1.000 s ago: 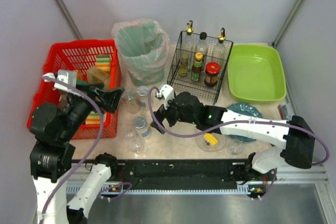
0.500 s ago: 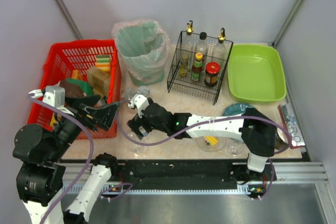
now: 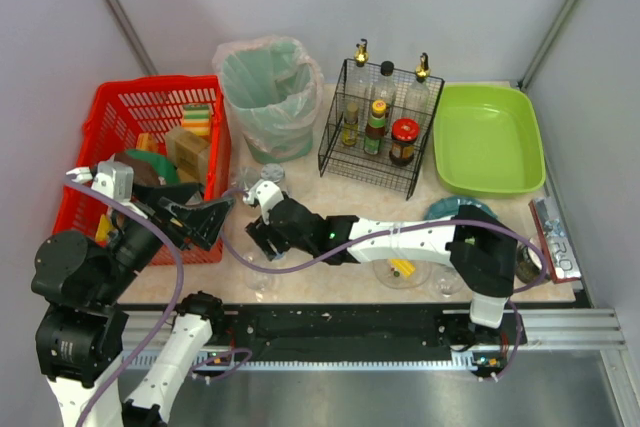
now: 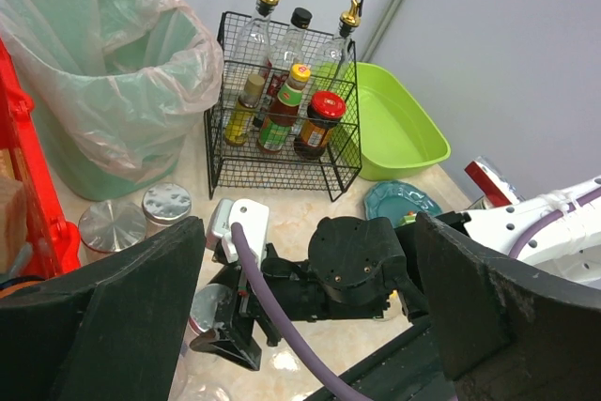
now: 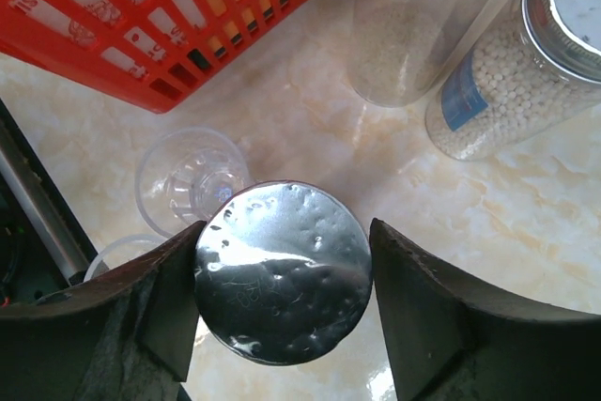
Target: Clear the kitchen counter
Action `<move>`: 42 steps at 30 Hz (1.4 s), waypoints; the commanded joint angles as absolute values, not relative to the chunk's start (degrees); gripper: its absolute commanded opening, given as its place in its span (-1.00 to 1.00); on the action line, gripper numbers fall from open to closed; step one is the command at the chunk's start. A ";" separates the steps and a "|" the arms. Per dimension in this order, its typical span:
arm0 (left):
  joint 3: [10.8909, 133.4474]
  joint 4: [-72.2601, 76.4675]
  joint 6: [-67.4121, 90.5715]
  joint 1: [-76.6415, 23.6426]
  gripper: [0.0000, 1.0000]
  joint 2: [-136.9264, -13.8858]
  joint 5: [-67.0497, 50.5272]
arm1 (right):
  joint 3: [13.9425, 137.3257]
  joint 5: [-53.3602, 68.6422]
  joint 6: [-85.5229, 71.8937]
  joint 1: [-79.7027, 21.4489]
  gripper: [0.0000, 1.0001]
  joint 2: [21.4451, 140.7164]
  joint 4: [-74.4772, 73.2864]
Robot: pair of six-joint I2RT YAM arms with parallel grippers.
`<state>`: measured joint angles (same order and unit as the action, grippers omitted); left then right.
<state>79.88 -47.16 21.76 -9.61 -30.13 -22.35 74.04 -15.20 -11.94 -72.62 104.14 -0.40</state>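
kitchen counter (image 5: 310,91): we see a wide flat beige top with pale marbled stone veining
state: glossy, we note light glare
pose: level
position: spans between the grey walls (image 3: 60,57)

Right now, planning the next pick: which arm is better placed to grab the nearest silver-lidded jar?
Right, probably: the right gripper straddles the jar lid, while the left gripper hangs open beside the red basket.

The surface (image 5: 310,91) is beige with pale marbled veins. At upper left of the top view is a red lattice basket (image 3: 130,112), beside a mint-green bin (image 3: 268,97) lined with a pinkish see-through bag. The wire rack (image 3: 335,152) is black, the tub (image 3: 487,137) lime green and the plate (image 3: 447,209) teal. At lower centre of the right wrist view, the jar (image 5: 282,269) has a dimpled silver lid.
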 commanded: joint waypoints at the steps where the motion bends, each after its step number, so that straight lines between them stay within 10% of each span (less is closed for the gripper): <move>1: 79.89 -44.30 20.21 -9.84 0.93 -30.76 -23.29 | 75.24 -16.25 -12.83 -73.12 0.25 102.05 -2.28; 25: 77.87 -40.79 18.19 -9.84 0.93 -35.33 -21.71 | 74.27 -32.43 -8.70 -51.96 0.09 76.38 -10.02; 42: 75.50 -36.04 19.95 -9.76 0.91 -38.76 -24.96 | 72.16 -31.46 -12.75 -40.87 0.09 79.63 -8.53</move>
